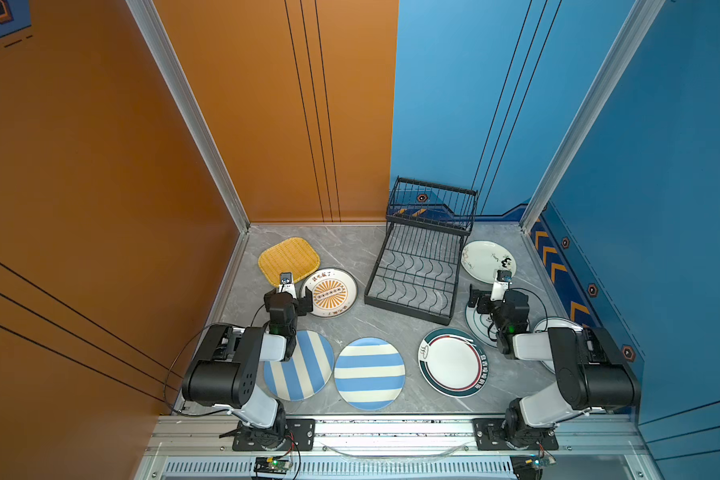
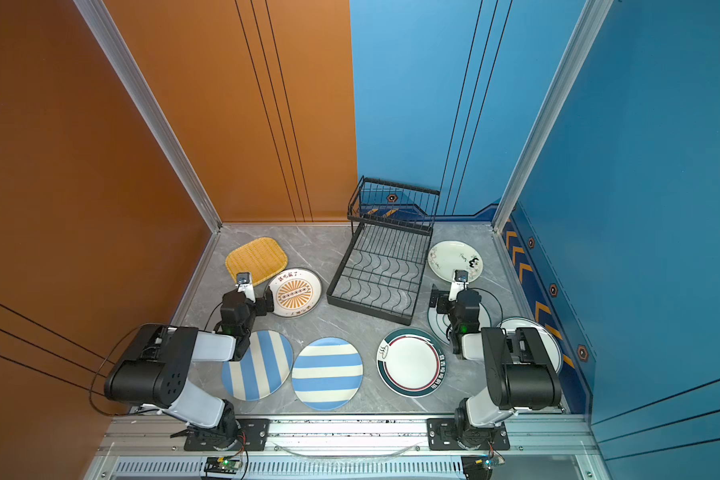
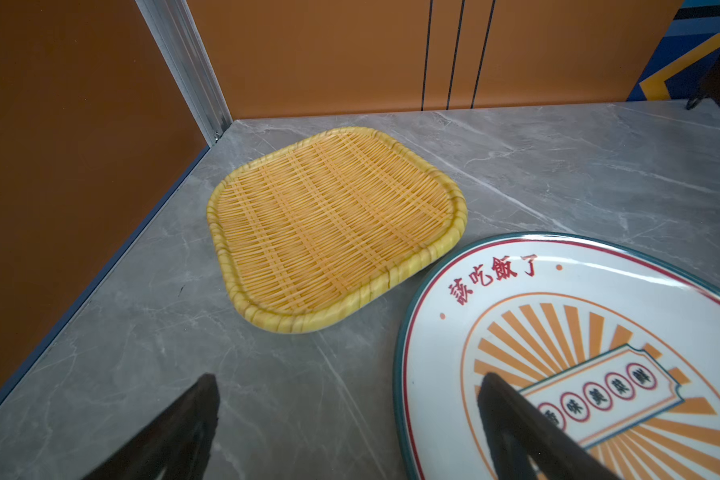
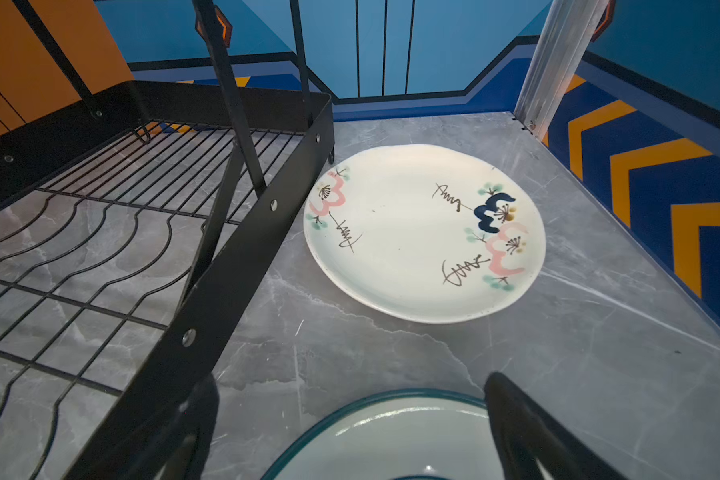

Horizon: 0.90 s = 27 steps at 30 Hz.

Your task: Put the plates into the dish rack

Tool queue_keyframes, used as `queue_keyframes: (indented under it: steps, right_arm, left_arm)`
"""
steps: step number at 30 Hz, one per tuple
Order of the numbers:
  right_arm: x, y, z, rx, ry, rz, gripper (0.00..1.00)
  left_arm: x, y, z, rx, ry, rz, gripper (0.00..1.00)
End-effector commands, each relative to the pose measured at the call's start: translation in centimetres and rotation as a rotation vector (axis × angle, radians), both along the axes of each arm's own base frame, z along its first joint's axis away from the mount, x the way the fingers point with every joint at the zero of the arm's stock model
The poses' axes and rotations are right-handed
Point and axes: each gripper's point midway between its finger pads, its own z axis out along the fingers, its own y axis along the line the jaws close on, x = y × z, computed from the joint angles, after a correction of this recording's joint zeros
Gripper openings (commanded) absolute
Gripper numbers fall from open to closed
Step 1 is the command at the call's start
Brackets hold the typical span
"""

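Several plates lie flat on the grey table. In both top views the yellow woven plate (image 1: 288, 259) and the orange sunburst plate (image 1: 329, 292) are at the back left, with two blue-and-cream striped plates (image 1: 369, 373) in front. A green-rimmed plate (image 1: 453, 361) and a floral plate (image 1: 485, 259) lie to the right. The black wire dish rack (image 1: 416, 270) (image 4: 242, 266) stands at the back centre, holding nothing. My left gripper (image 1: 288, 298) (image 3: 350, 378) is open, one finger over the sunburst plate (image 3: 433, 332). My right gripper (image 1: 493, 297) (image 4: 352, 378) hangs open above a teal-rimmed plate (image 4: 391, 436).
An orange wall closes the left side and a blue wall (image 1: 661, 208) the right. Aluminium posts (image 1: 192, 116) stand at the back corners. The arm bases sit on a metal rail (image 1: 391, 432) along the front edge. Another plate (image 1: 555, 324) lies partly under the right arm.
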Motion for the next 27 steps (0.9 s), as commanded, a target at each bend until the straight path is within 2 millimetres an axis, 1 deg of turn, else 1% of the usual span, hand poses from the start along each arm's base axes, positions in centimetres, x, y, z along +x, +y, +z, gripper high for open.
queue_keyframes:
  steps: [1,24,27]
  right_arm:
    - [0.24,0.30,0.20,0.004,-0.008,0.010,1.00]
    - [0.27,0.21,0.22,0.003,-0.008,0.004,1.00]
    - [0.29,0.15,0.71,0.004,-0.002,0.000,1.00]
  left_arm:
    - [0.31,0.38,0.44,0.017,-0.010,0.013,0.98]
    - [0.48,0.35,0.24,-0.008,0.002,-0.011,0.98]
    - [0.49,0.29,0.64,-0.005,-0.008,-0.015,0.98]
